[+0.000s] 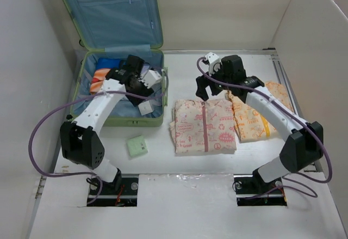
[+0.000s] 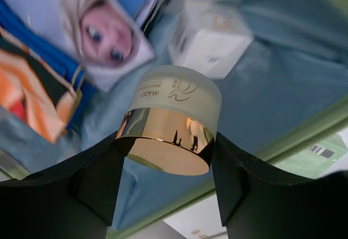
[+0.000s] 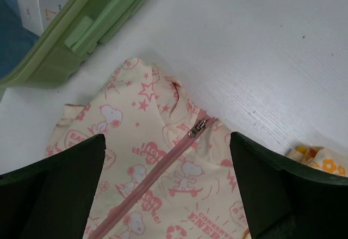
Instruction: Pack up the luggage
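The light green suitcase (image 1: 122, 120) lies open at the far left, its blue-lined lid (image 1: 111, 10) standing up. My left gripper (image 1: 142, 81) is over its tray, shut on a frosted cream jar with a gold lid (image 2: 171, 122). Inside lie a white box (image 2: 209, 37), a packet with a child's face (image 2: 103, 32) and orange and blue folded items (image 1: 103, 71). My right gripper (image 1: 205, 93) is open and empty above the collar of a folded cream Snoopy jacket with a pink zipper (image 3: 163, 163); it also shows in the top view (image 1: 204, 126).
A second folded garment with orange print (image 1: 253, 114) lies right of the jacket, under my right arm. A small green packet (image 1: 137, 146) lies on the table in front of the suitcase. White walls enclose the table on three sides.
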